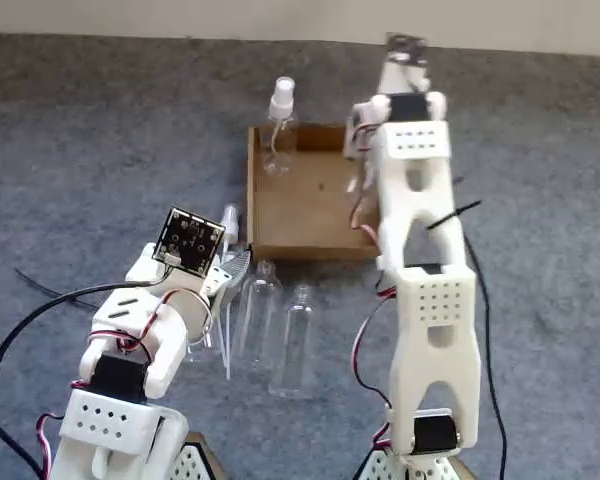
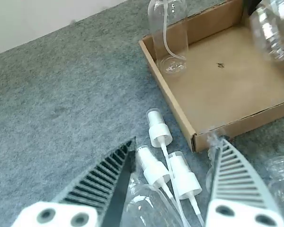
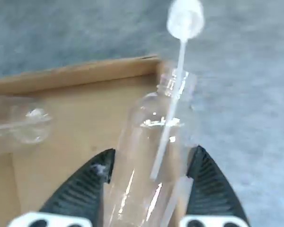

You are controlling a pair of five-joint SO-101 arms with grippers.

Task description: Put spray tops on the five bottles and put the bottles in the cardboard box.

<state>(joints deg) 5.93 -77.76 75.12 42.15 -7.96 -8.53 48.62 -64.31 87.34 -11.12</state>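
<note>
My right gripper is shut on a clear bottle held over a corner of the cardboard box. A spray top has its tube down in that bottle, with its head raised above the neck. Another bottle with a top on stands in the box's far left corner. My left gripper hangs open above three loose spray tops on the carpet, just in front of the box. Bare bottles lie in front of the box; one is below my left gripper.
The grey carpet spreads wide to the left of the box. The right arm stretches along the box's right side. A black cable trails across the carpet beside the left arm.
</note>
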